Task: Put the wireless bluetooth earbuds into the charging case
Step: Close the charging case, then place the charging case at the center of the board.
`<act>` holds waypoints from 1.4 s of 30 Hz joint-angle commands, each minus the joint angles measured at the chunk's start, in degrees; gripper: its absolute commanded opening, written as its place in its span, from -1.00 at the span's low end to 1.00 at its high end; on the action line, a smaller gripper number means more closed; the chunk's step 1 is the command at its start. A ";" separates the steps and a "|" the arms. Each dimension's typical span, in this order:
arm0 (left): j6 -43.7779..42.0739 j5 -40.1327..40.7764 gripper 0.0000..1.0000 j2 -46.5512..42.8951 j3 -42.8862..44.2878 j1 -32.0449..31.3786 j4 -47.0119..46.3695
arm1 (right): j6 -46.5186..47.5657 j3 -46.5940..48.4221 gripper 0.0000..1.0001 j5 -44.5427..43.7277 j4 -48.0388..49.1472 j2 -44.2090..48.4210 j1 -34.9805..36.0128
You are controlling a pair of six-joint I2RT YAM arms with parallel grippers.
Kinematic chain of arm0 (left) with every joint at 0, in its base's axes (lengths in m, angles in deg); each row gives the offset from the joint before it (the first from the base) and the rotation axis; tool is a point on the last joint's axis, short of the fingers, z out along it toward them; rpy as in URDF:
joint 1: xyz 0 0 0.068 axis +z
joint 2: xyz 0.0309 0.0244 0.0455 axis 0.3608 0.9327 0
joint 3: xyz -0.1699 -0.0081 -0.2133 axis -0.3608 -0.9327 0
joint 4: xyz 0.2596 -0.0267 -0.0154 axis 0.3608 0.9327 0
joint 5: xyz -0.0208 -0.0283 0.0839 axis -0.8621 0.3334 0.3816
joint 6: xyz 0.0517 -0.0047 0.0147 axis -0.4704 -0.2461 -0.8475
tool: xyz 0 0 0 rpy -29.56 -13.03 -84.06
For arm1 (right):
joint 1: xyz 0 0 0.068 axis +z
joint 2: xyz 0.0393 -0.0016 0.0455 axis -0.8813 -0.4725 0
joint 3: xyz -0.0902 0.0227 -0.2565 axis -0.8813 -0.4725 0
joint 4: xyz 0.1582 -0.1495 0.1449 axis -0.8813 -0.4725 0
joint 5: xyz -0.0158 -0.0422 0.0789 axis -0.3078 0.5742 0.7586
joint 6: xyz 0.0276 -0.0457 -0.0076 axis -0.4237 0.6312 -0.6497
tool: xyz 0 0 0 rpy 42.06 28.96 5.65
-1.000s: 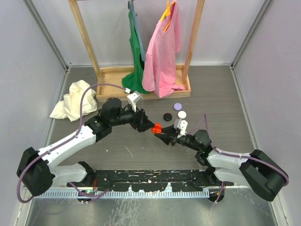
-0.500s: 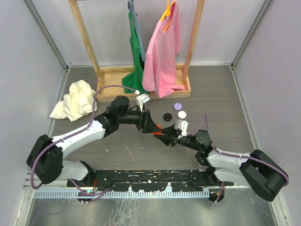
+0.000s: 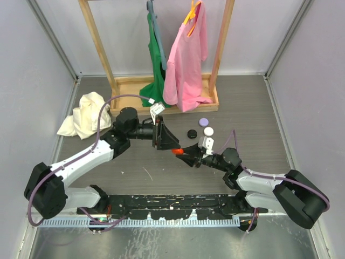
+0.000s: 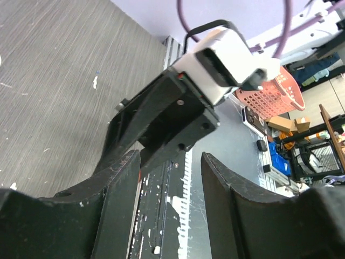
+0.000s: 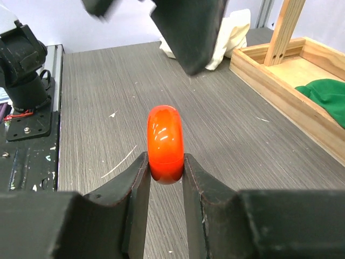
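From above: finds the left gripper [image 3: 171, 142] drawn back from the glossy orange rounded charging case [image 3: 177, 152], pinched over the grey wood-grain bench [image 3: 259, 108] by the right gripper [image 3: 181, 154] — leaves the case to one arm, probably, with the earbuds already inserted. Counts one case, three small round discs [image 3: 203, 122], no earbuds in sight. Left wrist: shows fingers [image 4: 116, 205] parted, narrowing, empty. Right wrist: shows fingers [image 5: 137, 199] clamped on the case.
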 commanded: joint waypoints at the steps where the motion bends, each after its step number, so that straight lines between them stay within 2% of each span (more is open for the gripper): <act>1: -0.62 -1.54 0.01 -4.98 -0.70 1.06 -3.06 | -0.47 3.19 -0.98 0.49 0.44 -0.55 0.22; 4: -5.03 6.45 0.11 -7.87 -1.02 1.50 4.35 | -1.63 4.84 -0.98 -2.30 -3.90 -0.86 0.15; 9: -11.82 28.43 0.31 -14.34 -2.26 1.59 19.58 | -8.36 7.37 -0.96 -11.84 -14.59 0.02 -0.37; 15: -12.13 52.57 0.51 -23.82 -7.39 1.59 30.21 | -17.16 9.70 -0.96 -24.66 -30.01 1.42 -1.95; 20: -8.79 64.67 0.73 -32.10 -11.73 1.67 36.19 | -24.13 9.33 -0.92 -31.78 -38.73 0.95 -5.66; 24: -5.96 70.96 0.99 -38.05 -15.25 1.68 38.76 | -28.49 9.55 -0.92 -30.44 -39.47 -2.52 -10.47; 27: -4.09 73.59 0.96 -40.80 -16.61 1.69 40.41 | -30.52 11.16 -0.88 -29.74 -39.68 -6.92 -13.19; 33: -1.11 75.47 0.96 -42.94 -16.96 1.73 42.61 | -33.11 15.27 -0.68 -26.37 -38.93 -14.92 -15.87; 36: 0.88 74.34 0.96 -42.68 -15.20 1.68 44.39 | -34.29 16.68 -0.47 -25.32 -38.89 -17.15 -17.39; 42: 3.32 72.16 0.96 -43.24 -9.21 1.69 51.93 | -35.53 16.30 0.20 -26.59 -43.61 -16.08 -20.65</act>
